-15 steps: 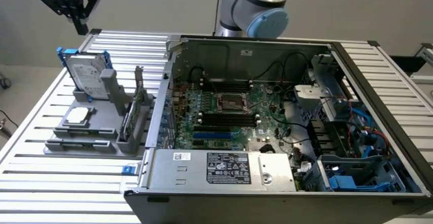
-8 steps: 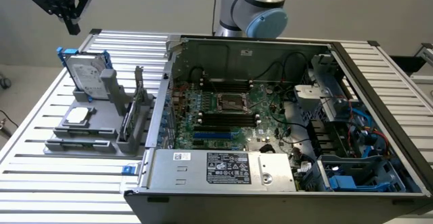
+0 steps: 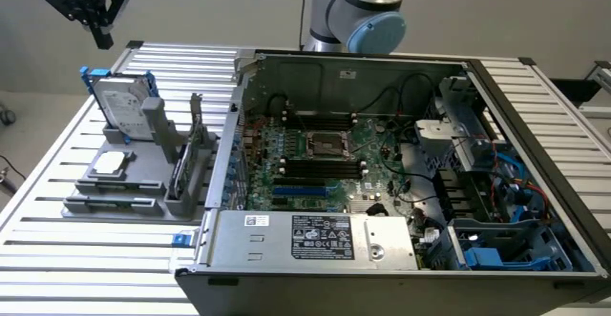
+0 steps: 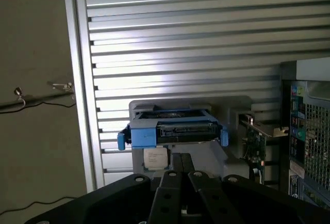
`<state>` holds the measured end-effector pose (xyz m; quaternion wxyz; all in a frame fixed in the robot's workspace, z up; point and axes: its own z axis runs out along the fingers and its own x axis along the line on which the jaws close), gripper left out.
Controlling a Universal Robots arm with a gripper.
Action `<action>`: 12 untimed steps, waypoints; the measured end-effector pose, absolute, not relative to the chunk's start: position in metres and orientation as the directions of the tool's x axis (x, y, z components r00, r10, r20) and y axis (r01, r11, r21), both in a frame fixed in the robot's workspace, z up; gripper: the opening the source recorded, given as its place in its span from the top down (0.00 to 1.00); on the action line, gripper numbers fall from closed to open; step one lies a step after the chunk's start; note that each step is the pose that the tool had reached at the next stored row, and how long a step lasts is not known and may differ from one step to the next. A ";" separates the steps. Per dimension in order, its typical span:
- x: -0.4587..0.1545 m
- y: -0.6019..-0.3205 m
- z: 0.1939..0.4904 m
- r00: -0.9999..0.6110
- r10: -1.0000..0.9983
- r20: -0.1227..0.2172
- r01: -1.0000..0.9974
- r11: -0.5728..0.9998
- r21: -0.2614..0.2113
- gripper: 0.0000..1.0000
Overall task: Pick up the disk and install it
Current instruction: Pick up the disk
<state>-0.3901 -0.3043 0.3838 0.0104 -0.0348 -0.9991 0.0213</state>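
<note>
Disk (image 3: pixel 122 105): rectangular, silver-grey metal, blue-edged

A robotics lab: robot arm (image 3: pixel 368 8), slatted aluminium bench (image 3: pixel 86 259), opened computer case (image 3: pixel 363 80) with bare motherboard (image 3: pixel 315 159)

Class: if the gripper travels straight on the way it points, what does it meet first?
Probably the disk, standing on edge in the grey holder; the wrist view puts it just ahead of the gripper, though depth is unclear.
</note>
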 end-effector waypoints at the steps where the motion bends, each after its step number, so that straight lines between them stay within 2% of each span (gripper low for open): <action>1: -0.390 -0.304 0.384 -0.997 0.070 0.019 0.069 0.997 -0.043 0.89; 12: -0.403 -0.304 0.383 -0.998 0.063 0.020 0.062 0.998 -0.031 0.89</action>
